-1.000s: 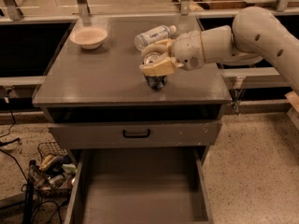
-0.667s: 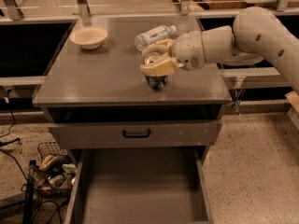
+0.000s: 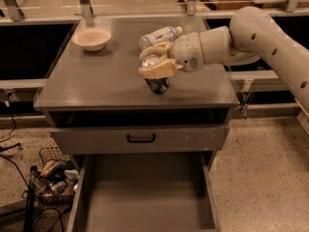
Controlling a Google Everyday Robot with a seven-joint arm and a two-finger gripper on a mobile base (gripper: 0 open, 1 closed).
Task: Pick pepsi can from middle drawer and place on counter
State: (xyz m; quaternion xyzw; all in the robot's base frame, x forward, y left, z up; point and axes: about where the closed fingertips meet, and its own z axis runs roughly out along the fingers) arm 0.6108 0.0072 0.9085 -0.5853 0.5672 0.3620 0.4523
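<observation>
Gripper (image 3: 148, 62) above bench (image 3: 96, 83) centre, fingers (image 3: 157, 70) closed either side of pepsi can (image 3: 157, 85) top. Can upright, base on bench. Middle drawer (image 3: 145, 197) open below.

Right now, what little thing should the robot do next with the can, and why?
Probably open the gripper and let go. The can stands upright, its base seemingly on the counter, just in front of the lying bottle. The gripper is clamped around the can's upper part. The can looks placed, so releasing it seems to be what is left.
</observation>
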